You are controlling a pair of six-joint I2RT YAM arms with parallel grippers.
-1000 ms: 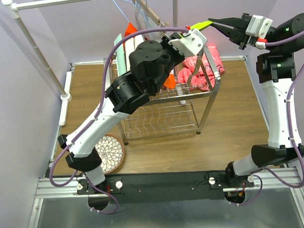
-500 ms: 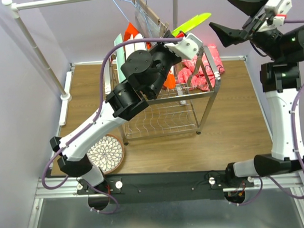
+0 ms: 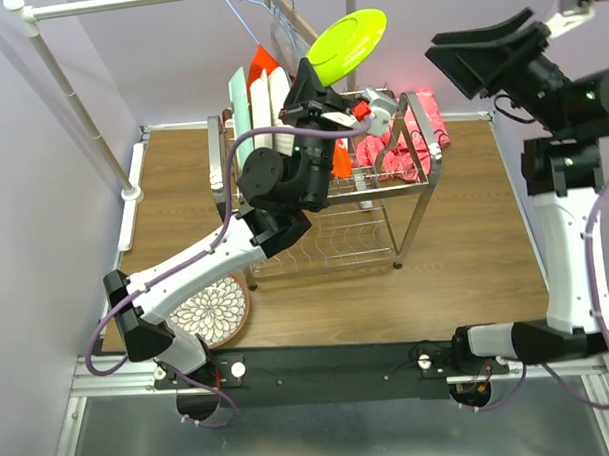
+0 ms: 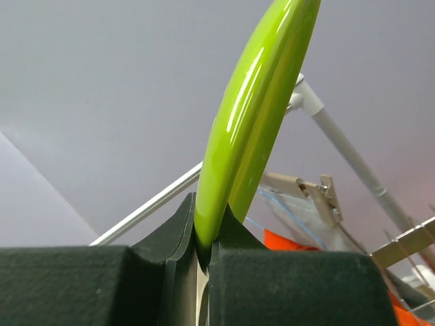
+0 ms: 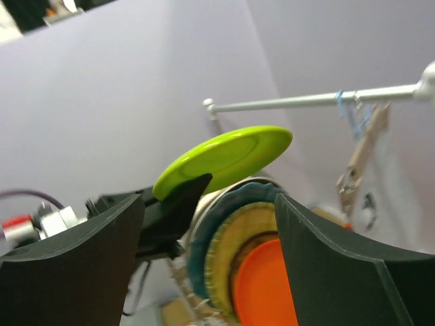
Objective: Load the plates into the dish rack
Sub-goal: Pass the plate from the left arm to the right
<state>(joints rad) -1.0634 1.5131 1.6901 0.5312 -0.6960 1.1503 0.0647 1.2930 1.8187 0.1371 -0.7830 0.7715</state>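
Because the left pincer (image 4: 204, 234) was closed only on the lower rim of the lime green plate (image 4: 255, 115), with the rest of the disc standing free above its fingers, I judged the main danger to be a slip or a turn of the glossy plate in this narrow hold. It hung high above the upper shelf of the dish rack (image 3: 420, 189), so a fall would land on the mint plate (image 3: 238, 100), the white plates (image 3: 265, 94) and the orange plate (image 3: 342, 162) that stood in the slots beneath. A second risk was the wooden hanger (image 4: 299, 189) on the clothes rail (image 3: 70, 91), which looked close enough to catch the plate during a swing. The right pincer (image 5: 209, 204) stood wide open and held nothing, off to the right of the rack. Only the left wrist view showed how the rim sat between the two fingers. The top view alone gave the place of the plate over the rack, and a floral plate (image 3: 215, 303) lying on the bench (image 3: 465, 242) beside the left arm. The right wrist view showed a teal plate (image 5: 204, 232) and a tan plate (image 5: 234, 244) in the row, which the left arm hid from above.
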